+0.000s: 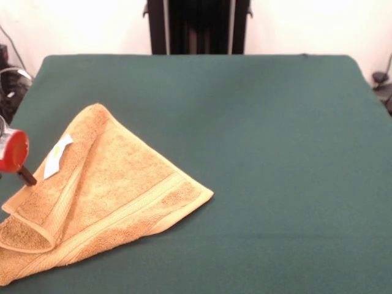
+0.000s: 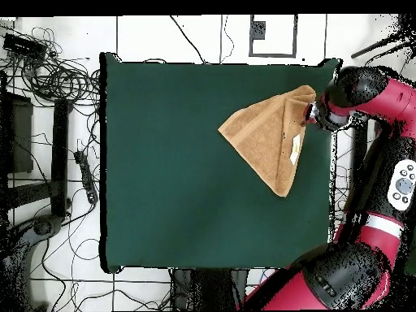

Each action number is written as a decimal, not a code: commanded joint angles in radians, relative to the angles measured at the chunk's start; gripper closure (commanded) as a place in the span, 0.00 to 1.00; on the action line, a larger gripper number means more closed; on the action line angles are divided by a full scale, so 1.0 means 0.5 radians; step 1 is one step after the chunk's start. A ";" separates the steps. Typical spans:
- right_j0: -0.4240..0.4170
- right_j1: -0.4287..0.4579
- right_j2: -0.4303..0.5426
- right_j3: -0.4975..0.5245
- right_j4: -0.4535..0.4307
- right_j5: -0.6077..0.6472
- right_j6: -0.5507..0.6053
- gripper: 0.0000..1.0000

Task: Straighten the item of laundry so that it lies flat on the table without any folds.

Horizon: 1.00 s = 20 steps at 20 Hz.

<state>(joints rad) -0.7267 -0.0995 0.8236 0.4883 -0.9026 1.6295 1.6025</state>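
The item of laundry (image 1: pixel 116 190) is an orange-tan towel lying folded into a rough triangle at the left front of the green table (image 1: pixel 263 141). One layer is doubled over along its left side, with a white label (image 1: pixel 58 156) showing on top. A rolled fold sits at its lower left end. My gripper (image 1: pixel 24 174) is at the picture's left edge, a red wrist with a dark tip above the towel's left border. In the overhead view the towel (image 2: pixel 268 138) lies by the table's (image 2: pixel 179 171) right edge, and the gripper (image 2: pixel 311 114) is at the towel's upper right corner.
The towel's left end reaches the picture's edge in the front view. My red arm (image 2: pixel 382 162) runs along the table's right side in the overhead view. Tangled cables (image 2: pixel 49 77) and dark gear lie on the floor left of the table.
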 commanded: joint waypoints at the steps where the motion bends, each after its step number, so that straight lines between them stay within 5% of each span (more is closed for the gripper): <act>1: 0.058 -0.017 -0.097 0.294 0.055 -0.137 -0.497 0.00; 20: 0.136 0.045 -0.148 0.212 0.192 -0.178 -0.277 0.00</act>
<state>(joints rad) -0.7232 -0.1142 0.7705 0.4873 -0.8332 1.6044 1.6025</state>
